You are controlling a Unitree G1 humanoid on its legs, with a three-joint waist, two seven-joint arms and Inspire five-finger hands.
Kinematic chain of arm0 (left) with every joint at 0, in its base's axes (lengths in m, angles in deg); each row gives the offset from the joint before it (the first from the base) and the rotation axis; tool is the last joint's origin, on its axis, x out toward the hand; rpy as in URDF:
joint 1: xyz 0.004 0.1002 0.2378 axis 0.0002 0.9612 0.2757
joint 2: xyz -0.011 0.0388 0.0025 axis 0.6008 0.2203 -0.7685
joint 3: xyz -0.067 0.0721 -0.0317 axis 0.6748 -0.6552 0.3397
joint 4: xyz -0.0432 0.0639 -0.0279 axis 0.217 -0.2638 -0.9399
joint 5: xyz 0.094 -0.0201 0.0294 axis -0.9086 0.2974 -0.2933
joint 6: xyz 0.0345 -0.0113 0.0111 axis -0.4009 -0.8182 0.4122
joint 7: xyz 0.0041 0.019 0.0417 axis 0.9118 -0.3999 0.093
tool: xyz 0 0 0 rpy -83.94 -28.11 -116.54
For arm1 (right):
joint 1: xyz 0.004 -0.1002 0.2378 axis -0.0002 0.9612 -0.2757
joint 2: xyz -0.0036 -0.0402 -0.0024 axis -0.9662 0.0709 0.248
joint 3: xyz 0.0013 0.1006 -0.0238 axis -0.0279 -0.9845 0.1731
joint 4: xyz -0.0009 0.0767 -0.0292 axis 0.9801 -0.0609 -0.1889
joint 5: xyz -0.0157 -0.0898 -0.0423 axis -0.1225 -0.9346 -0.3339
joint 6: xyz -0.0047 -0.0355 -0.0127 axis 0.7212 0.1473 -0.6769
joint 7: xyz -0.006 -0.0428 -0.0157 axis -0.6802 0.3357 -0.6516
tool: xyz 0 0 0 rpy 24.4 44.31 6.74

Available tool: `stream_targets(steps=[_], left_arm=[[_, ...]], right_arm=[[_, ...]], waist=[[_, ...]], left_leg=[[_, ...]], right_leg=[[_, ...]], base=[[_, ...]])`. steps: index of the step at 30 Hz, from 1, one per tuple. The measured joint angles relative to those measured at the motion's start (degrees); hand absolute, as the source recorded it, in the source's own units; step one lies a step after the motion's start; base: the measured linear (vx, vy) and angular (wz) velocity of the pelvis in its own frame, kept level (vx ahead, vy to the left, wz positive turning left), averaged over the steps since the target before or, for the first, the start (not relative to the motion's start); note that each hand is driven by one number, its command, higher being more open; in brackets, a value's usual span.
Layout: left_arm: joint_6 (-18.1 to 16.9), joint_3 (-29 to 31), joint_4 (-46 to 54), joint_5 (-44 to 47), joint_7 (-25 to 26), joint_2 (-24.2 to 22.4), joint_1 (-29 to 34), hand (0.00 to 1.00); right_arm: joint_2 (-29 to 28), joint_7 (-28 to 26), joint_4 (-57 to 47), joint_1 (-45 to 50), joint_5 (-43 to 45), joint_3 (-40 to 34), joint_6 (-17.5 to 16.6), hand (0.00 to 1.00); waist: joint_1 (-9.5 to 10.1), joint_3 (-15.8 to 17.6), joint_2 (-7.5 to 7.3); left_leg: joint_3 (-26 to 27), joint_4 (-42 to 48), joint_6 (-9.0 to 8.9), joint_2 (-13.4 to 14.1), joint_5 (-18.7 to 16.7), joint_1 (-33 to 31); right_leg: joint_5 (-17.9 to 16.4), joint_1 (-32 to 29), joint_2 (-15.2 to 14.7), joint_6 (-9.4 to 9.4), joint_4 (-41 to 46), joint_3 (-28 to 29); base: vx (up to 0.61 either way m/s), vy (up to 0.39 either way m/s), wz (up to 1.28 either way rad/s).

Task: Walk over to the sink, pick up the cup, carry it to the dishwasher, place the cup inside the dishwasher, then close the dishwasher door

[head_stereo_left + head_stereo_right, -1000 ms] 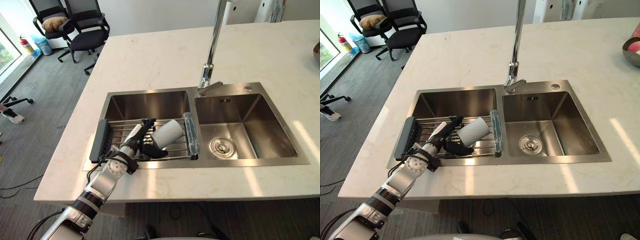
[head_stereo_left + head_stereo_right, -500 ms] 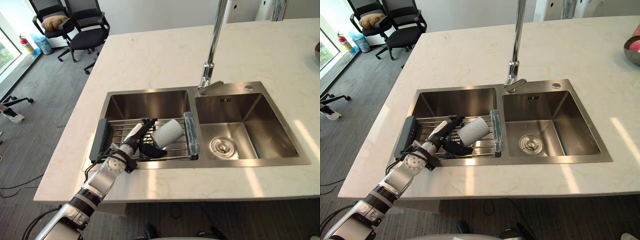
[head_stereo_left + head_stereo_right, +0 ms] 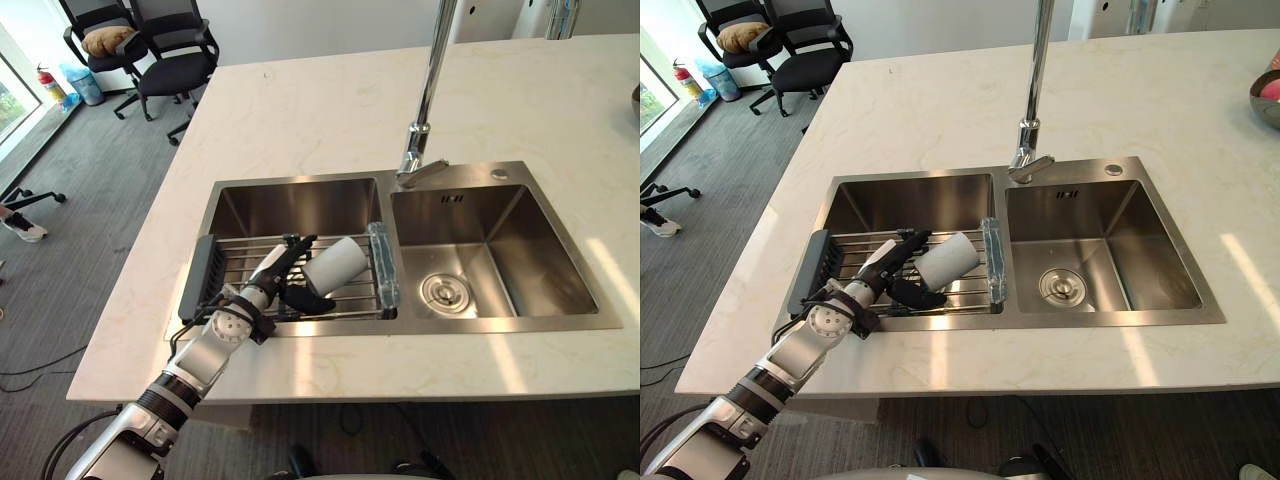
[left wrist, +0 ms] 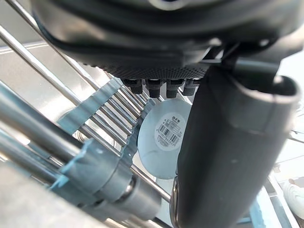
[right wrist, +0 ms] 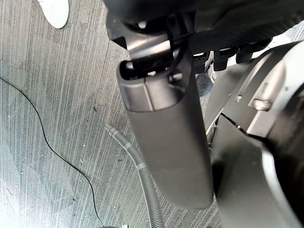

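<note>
Left eye view: one white cylindrical cup [image 3: 335, 265] lies on its side on one steel wire rack [image 3: 232, 268], across the left of two basins of the stainless sink [image 3: 520, 250]. Left hand [image 3: 268, 282] spread wide, fingers over the cup, thumb below. Right hand [image 5: 166, 142] relaxed, empty, above grey floor [image 5: 57, 118].

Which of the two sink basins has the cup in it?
The left basin, the one spanned by the wire rack: the cup lies on its side on that rack, beside the left hand. The right basin has no rack.
</note>
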Motion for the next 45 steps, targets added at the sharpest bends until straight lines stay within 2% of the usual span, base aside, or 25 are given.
stream_targets(steps=[6,7,19,34,37,43,45], left_arm=[[0.1,-0.5,0.1,0.5,-0.2,0.2,-0.3,1.00],[0.1,-1.3,0.3,1.2,-0.1,0.5,-0.7,0.00],[4.0,-5.7,4.2,1.7,3.5,1.3,-3.8,0.00],[4.2,-5.6,4.3,2.2,4.0,0.8,-3.8,0.00],[3.8,-5.6,4.2,1.8,4.3,0.8,-3.8,0.00],[-1.5,-5.2,4.3,-1.4,8.1,0.4,-2.0,0.00],[-3.1,-2.3,5.7,-1.5,9.1,0.4,-0.2,0.00]], right_arm=[[0.0,0.0,0.0,0.0,0.1,0.1,0.0,1.00],[0.0,0.0,0.0,0.0,0.2,0.1,0.0,1.00],[0.3,0.7,0.0,0.0,2.4,2.3,0.0,1.00],[0.2,0.7,0.0,-0.1,2.2,2.5,0.0,1.00],[0.1,0.7,0.0,-0.2,2.2,2.6,-0.1,1.00],[0.2,0.7,0.0,-0.4,2.2,3.7,-0.2,1.00],[0.4,0.7,0.0,-0.4,2.2,3.9,-0.1,1.00]], waist=[[0.04,0.0,-0.01],[0.06,0.0,-0.03],[0.10,0.3,-0.52],[0.10,0.7,-1.05],[0.09,0.8,-1.23],[0.05,1.0,-1.55],[0.14,1.0,-1.55]], left_leg=[[-0.1,0.0,0.00,0.0,0.0,0.0],[-0.2,0.0,0.00,0.0,0.0,-0.1],[-0.8,0.0,0.05,-0.2,0.0,-0.1],[-1.0,0.0,0.13,-0.2,0.1,-0.1],[-1.2,0.0,0.17,-0.2,0.1,-0.1],[-2.6,0.0,0.30,-0.4,0.5,-0.5],[-2.9,0.2,0.30,-0.5,0.6,-0.5]], right_leg=[[0.0,0.0,0.0,0.00,0.0,-0.1],[0.0,0.0,0.0,0.00,0.0,-0.2],[0.0,0.4,-0.1,0.03,0.0,-1.3],[0.0,0.5,-0.1,0.04,0.0,-1.5],[0.0,0.6,-0.1,0.05,0.0,-1.7],[0.0,1.0,-0.1,0.09,-0.2,-3.2],[0.0,1.2,0.0,0.10,-0.2,-3.5]], base=[[0.00,0.000,0.00],[0.00,0.000,0.00],[0.00,0.000,0.02],[0.00,0.000,0.00],[0.00,-0.002,0.01],[0.01,-0.008,0.12],[0.01,-0.010,0.06]])
